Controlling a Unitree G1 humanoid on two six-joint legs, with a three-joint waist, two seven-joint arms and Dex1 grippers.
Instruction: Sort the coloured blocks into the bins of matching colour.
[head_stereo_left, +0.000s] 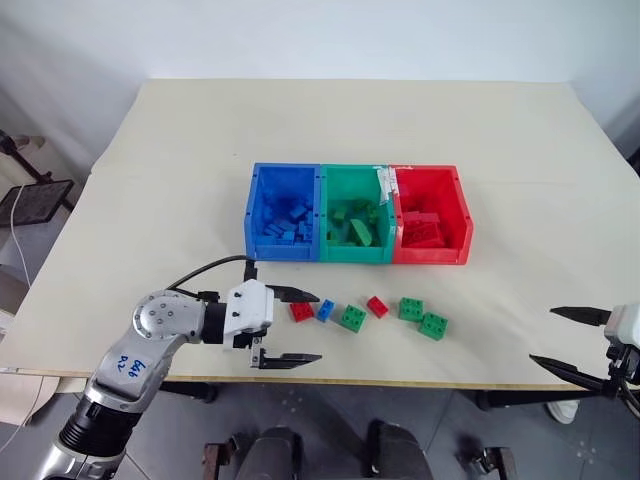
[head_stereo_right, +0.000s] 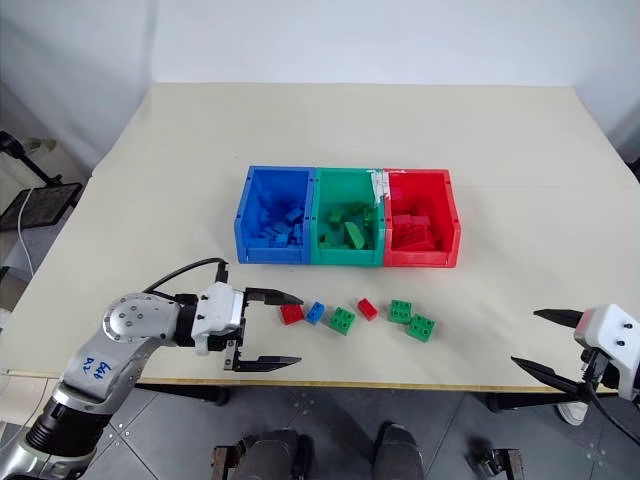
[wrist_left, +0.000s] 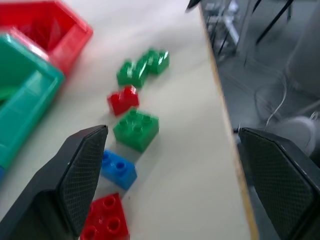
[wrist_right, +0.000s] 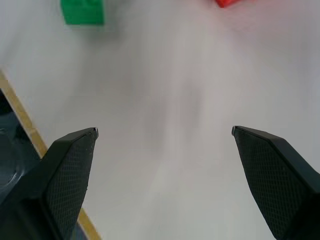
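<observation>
Six loose blocks are left in a row on the table (head_stereo_left: 150, 170), near of the three bins: from the left a red block (head_stereo_left: 301, 311), a blue block (head_stereo_left: 325, 310), a green block (head_stereo_left: 352, 318), a second red block (head_stereo_left: 377, 306) and two more green blocks (head_stereo_left: 411, 309) (head_stereo_left: 433, 326). They are small studded bricks, square or slightly oblong, of glossy plastic. The blue bin (head_stereo_left: 284, 212), green bin (head_stereo_left: 354, 214) and red bin (head_stereo_left: 430, 214) are set touching side by side, and each already holds bricks of its own colour, so the sorting is judged well advanced but unfinished.

The step in hand is taken to be the right gripper's approach to the right end of the row. The left gripper (head_stereo_left: 295, 326) is held wide open and empty, pointing rightward, its far finger just beside the left red block. An advance of the right gripper, a closing on the rightmost green block and a carry to the green bin would be called for next. The right gripper (head_stereo_left: 562, 340) is also spread open with nothing in it, near the table's right near edge, well apart from the blocks.
</observation>
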